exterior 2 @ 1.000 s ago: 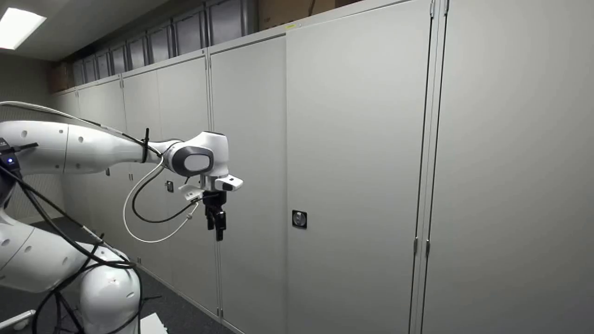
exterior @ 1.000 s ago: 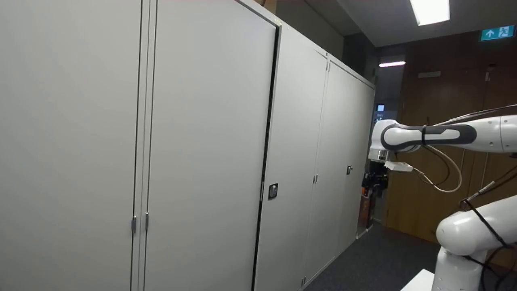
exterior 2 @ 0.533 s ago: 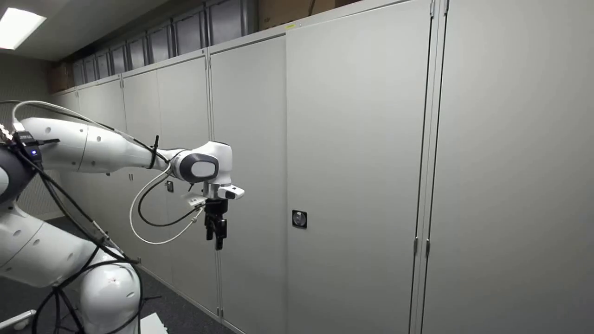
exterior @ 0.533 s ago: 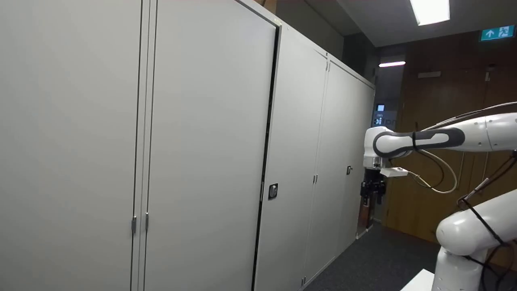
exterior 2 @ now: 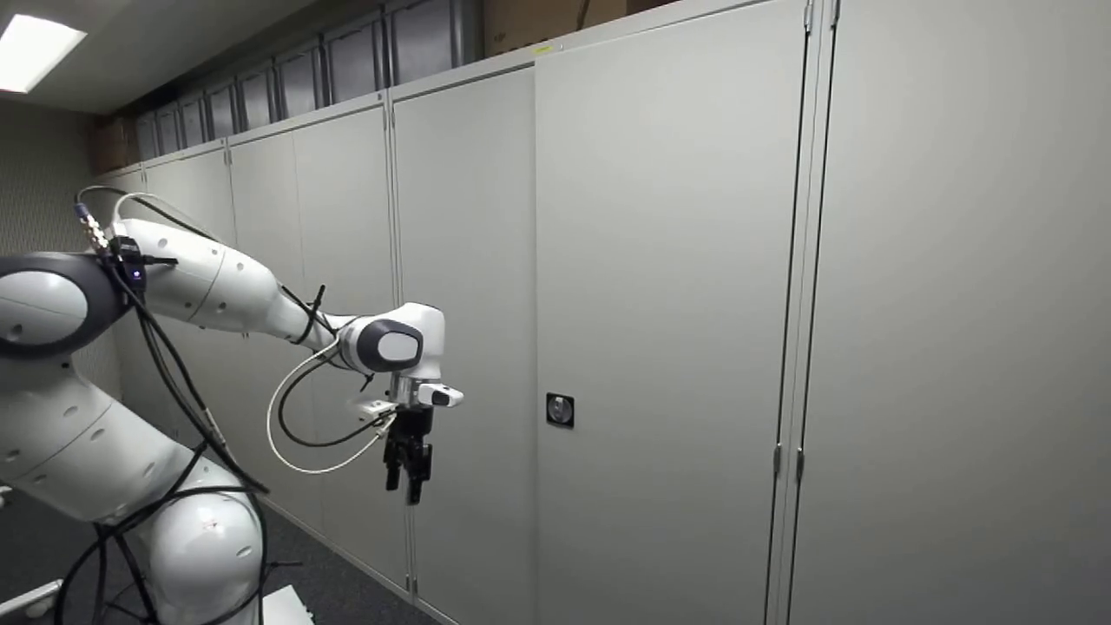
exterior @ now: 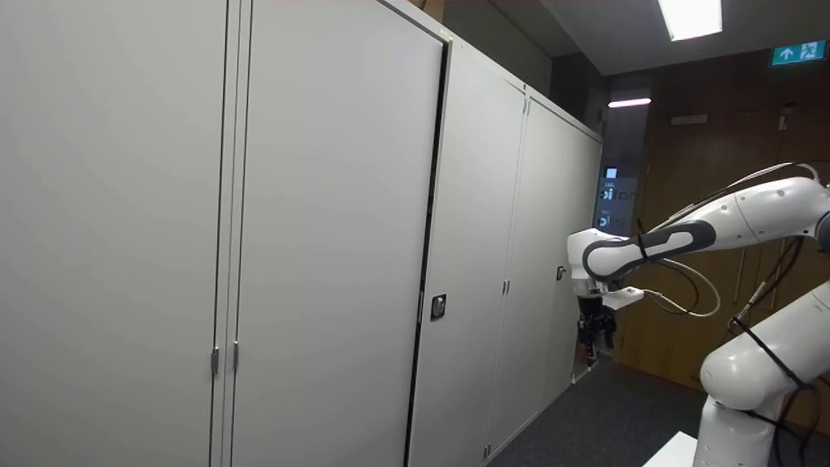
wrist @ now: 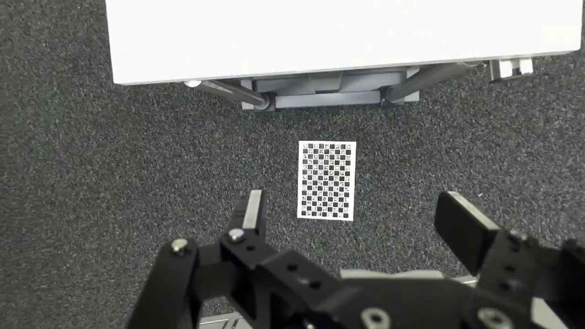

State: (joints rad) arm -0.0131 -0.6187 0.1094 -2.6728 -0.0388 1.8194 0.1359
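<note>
In an exterior view, left to right: arm (exterior 2: 243, 291) bent forward, probably to hang the fingers (exterior 2: 415, 486) point-down, touching nothing; behind and rightward, cabinet (exterior 2: 660, 243), handle (exterior 2: 560, 410) untouched. Fingers spread wide, nothing held. Wrist view: checkered sheet (wrist: 326, 180) flat on floor (wrist: 137, 160) below, presumably so its pattern faces upward. Versus a second ago: fingers lower; cabinet unchanged.

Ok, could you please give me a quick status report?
Gripper open, nothing held. Cabinet handle untouched. White cable loop hanging beside gripper, possible snag.
</note>
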